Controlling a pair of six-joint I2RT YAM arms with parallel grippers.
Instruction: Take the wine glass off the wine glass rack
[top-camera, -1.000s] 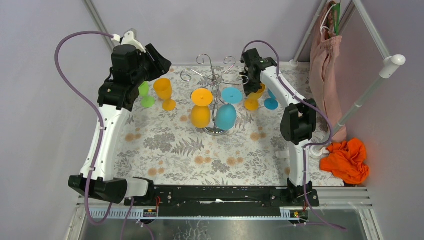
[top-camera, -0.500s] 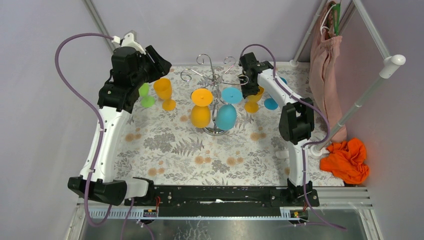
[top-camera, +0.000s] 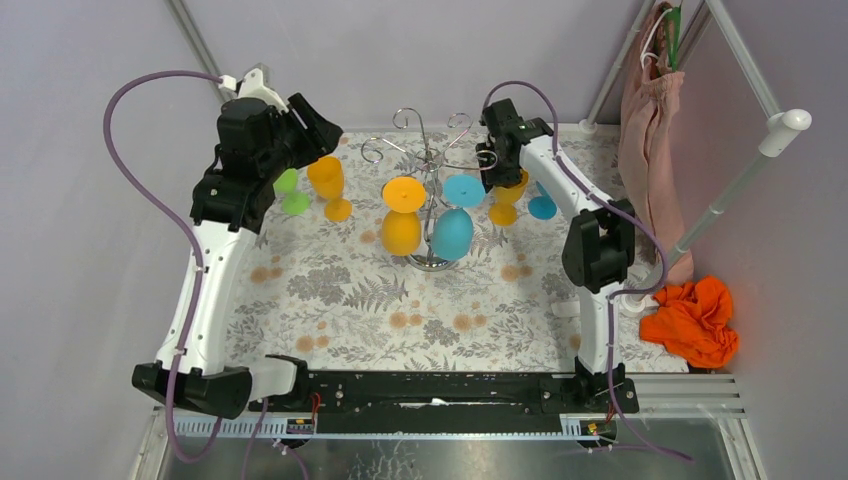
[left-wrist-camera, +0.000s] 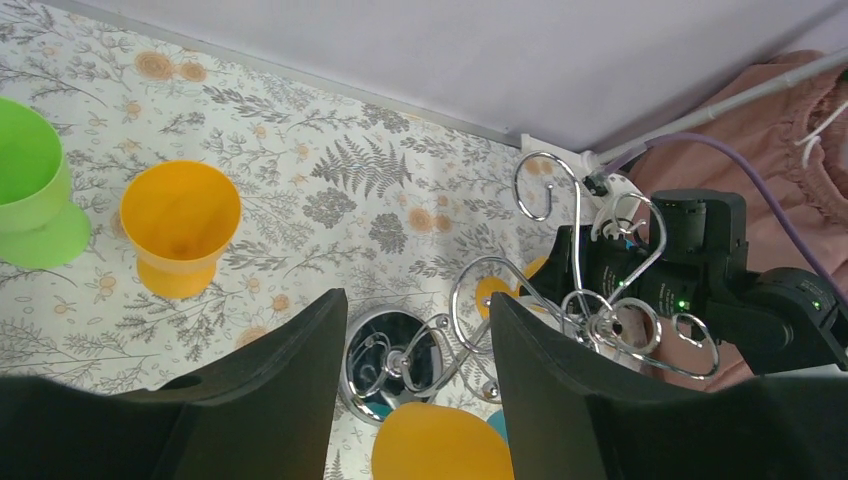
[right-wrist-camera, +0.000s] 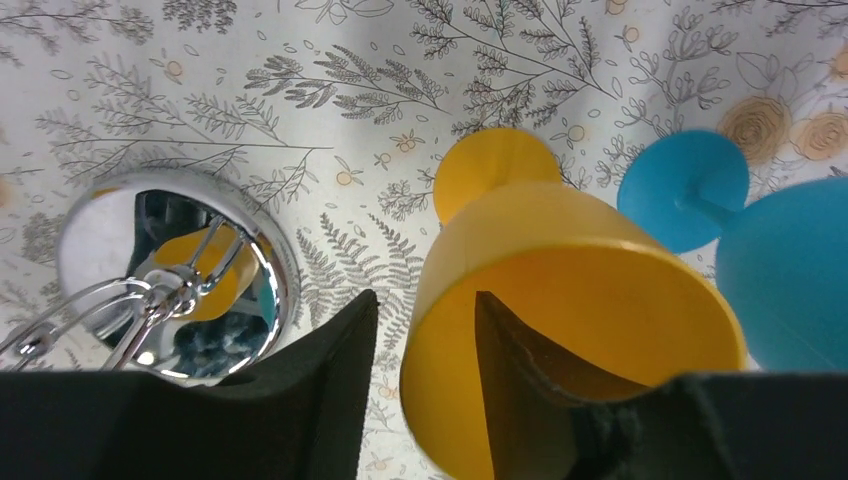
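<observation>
Two glasses hang upside down on the rack (top-camera: 432, 160) in the middle of the bench (top-camera: 350, 300): an orange glass (top-camera: 402, 215) and a blue glass (top-camera: 453, 225). Behind them, just right of the rack, a standing glass (right-wrist-camera: 560, 270), also orange, is on the bench. The right fingers (right-wrist-camera: 320, 390) are parted astride its rim, one inside, not pressing it. Far left, the left fingers (left-wrist-camera: 290, 380) are apart too and hold nothing.

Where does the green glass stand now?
In the top view, the green glass stands at the far left of the table, just left of an upright orange glass.
</observation>
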